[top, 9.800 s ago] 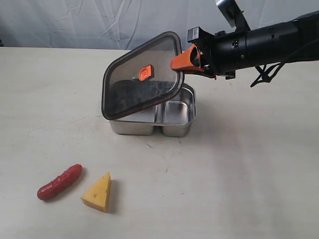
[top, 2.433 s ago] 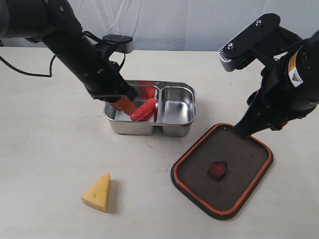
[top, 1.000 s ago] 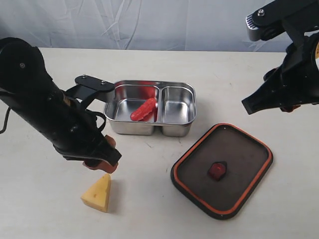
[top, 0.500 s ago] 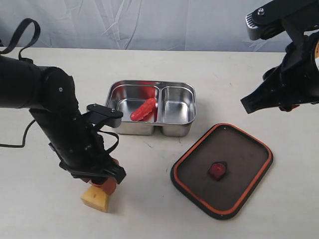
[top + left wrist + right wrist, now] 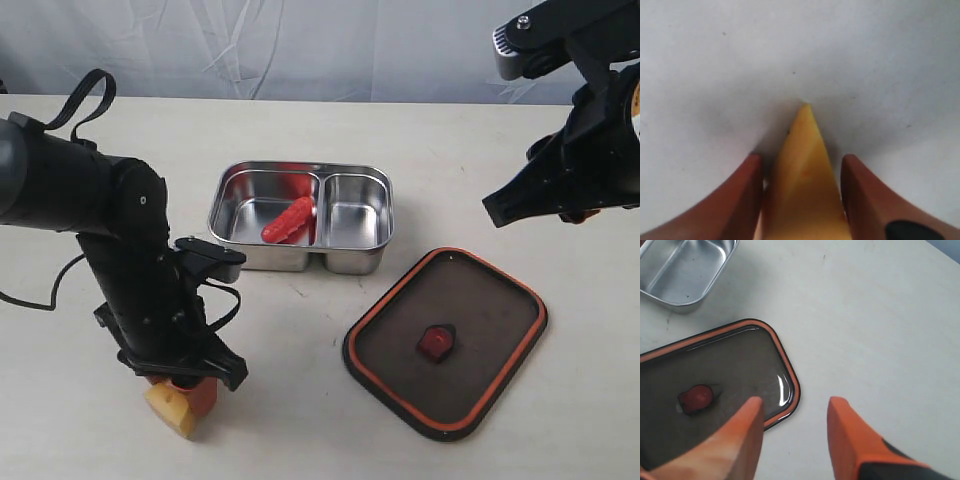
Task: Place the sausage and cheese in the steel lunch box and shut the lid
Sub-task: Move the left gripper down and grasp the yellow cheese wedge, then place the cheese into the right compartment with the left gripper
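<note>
**The cheese pick-up is in hand; the sausage (image 5: 288, 219) is already laid in the larger compartment of the steel lunch box (image 5: 300, 262).**

The cheese (image 5: 168, 408) is seen on the tabletop (image 5: 330, 440), well apart from the steel lunch box off its near left corner. It is straddled by the fingers (image 5: 742, 200) of the left gripper (image 5: 185, 398) and already pinched between them. The right gripper (image 5: 794, 407) is held with its fingers apart and empty above the lid (image 5: 480, 350), which lies near the box's near right corner. Next, keeping a firm squeeze on the tapering wedge is judged necessary, then a lift and a carry to the smaller, empty compartment.
</note>
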Controlling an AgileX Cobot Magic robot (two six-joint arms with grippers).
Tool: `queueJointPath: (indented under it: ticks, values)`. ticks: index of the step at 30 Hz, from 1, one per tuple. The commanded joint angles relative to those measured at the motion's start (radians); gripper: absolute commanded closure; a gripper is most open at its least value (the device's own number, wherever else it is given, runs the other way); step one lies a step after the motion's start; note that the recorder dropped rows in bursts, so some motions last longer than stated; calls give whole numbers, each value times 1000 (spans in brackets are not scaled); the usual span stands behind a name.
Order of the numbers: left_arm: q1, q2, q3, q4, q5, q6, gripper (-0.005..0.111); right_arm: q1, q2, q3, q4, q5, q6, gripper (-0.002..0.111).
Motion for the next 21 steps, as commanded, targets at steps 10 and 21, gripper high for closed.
queueJointPath:
  ticks: [10,21]
  values:
    - [-6,-37,1,10,-18,1,107,2,-11,-2,-65,-6,65,68]
    - [-5,-253,-222,-140,-361,242,107,-134,-28,53,-225,-19,371,68]
